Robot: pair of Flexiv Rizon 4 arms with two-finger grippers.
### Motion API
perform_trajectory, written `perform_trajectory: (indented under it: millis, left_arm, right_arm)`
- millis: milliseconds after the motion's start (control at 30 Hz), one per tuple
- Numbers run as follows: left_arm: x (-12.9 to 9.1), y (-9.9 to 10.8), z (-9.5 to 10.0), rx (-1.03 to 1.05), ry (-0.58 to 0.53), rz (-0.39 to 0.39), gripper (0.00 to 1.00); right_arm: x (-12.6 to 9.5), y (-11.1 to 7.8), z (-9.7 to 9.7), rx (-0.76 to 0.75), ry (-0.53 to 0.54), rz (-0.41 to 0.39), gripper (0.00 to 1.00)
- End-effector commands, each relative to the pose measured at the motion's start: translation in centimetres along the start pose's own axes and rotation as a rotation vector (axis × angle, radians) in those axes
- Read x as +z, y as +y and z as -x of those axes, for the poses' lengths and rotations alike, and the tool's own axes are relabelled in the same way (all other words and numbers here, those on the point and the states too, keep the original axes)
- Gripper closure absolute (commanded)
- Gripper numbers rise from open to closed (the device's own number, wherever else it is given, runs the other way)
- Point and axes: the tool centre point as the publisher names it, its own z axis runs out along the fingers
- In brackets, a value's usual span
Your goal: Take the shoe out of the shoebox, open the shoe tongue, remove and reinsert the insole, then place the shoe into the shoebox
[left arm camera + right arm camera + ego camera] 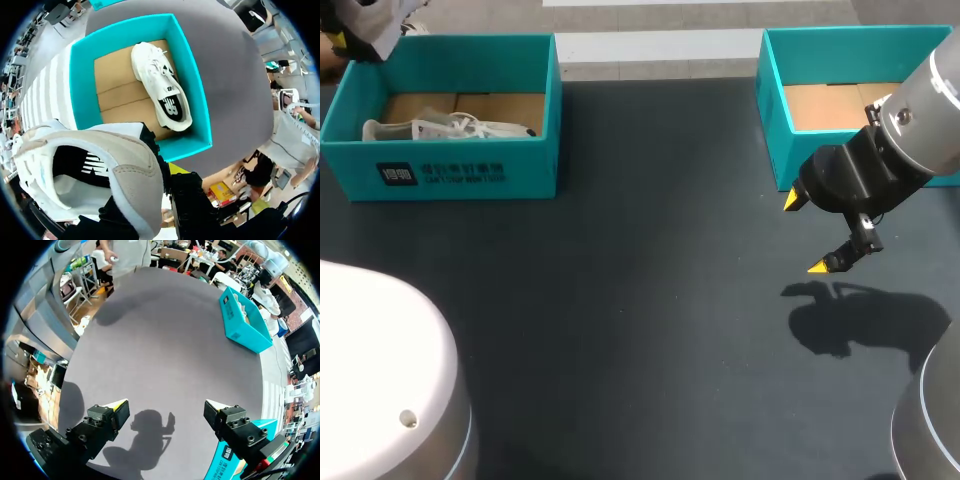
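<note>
A teal shoebox [450, 175] stands at the table's far left with a white sneaker [450, 128] standing on its sole inside. My left gripper [161, 176] hangs high above that box [80, 80] and is shut on the heel wall of a second, beige-and-white sneaker [127, 167], held opening-up. Below it the boxed sneaker [160, 85] lies on the cardboard floor. In the head view the left arm with its shoe [368, 28] shows only at the far left corner. My right gripper [807, 232] hovers open and empty over the table [165, 407].
A second teal box [775, 110] with a bare cardboard floor stands at the far right, just behind the right gripper; its corner [227, 460] shows beside the right fingers. Dark table surface [640, 280] stretches between the boxes.
</note>
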Motion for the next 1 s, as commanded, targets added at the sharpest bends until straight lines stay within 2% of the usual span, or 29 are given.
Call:
perform_trajectory:
  millis: [33, 67, 167, 367, 467, 1000]
  left_arm:
    - [0.4, 1.6, 0.0, 0.573, -0.104, 0.152, 1.0]
    - [0.3, 2.1, -0.1, 0.654, -0.124, 0.163, 1.0]
    - [-0.5, 3.0, 0.3, 0.899, -0.083, 0.124, 1.0]
    - [-1.4, 3.6, 1.6, 1.253, -0.034, 0.166, 1.0]
    - [-1.5, 3.5, 2.1, 1.28, -0.009, 0.174, 1.0]
    - [-1.5, 3.5, 2.1, 1.28, -0.009, 0.174, 1.0]
  right_arm:
    - [0.1, 0.1, 0.0, 0.001, -0.001, -0.003, 0.0]
    - [0.1, 0.1, 0.0, 0.001, -0.001, -0.003, 0.0]
    - [0.1, 0.1, 0.0, 0.001, -0.001, -0.003, 0.0]
    - [0.1, 0.1, 0.0, 0.001, -0.001, -0.003, 0.0]
    - [0.1, 0.1, 0.0, 0.001, -0.001, -0.003, 0.0]
    - [0.1, 0.1, 0.0, 0.001, -0.001, -0.003, 0.0]
